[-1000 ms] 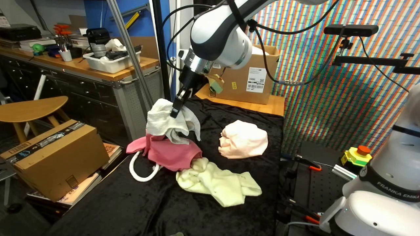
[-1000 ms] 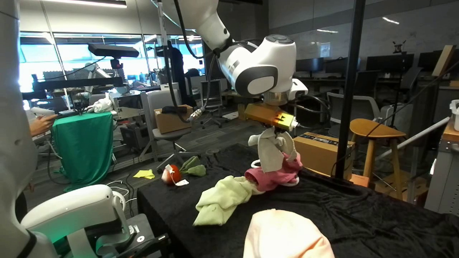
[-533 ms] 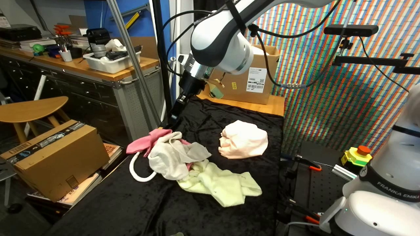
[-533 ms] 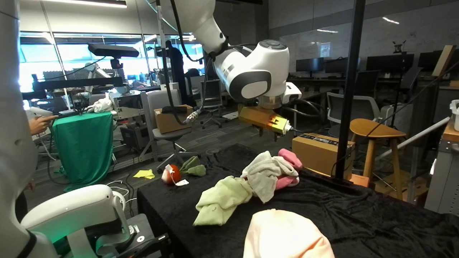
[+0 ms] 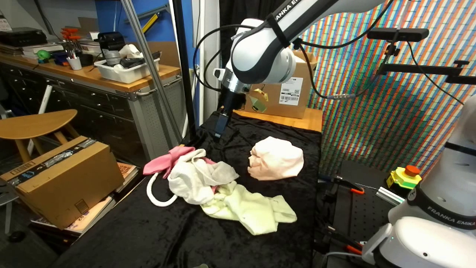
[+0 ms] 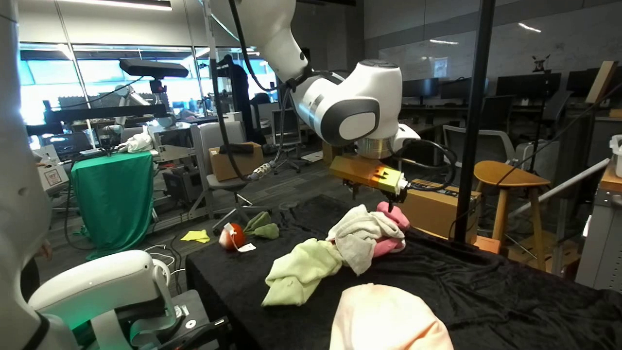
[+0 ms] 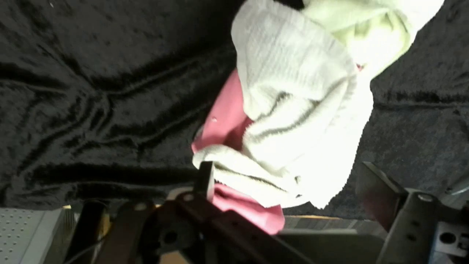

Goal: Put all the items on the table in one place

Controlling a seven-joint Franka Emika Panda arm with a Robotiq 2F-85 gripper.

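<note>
Jaws wide apart, the pincer hangs released — clear of the white cloth, which lies over the pink cloth and partly on the yellow cloth on the black table. The peach cloth, sitting apart, shows only in both exterior views. A rope curves out in an exterior view — a red round thing shows only in an exterior view.

Table free between peach cloth, white cloth.

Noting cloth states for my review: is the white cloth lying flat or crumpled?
Crumpled: in the wrist view, the white cloth shows raised folds and covers part of the pink cloth.
</note>
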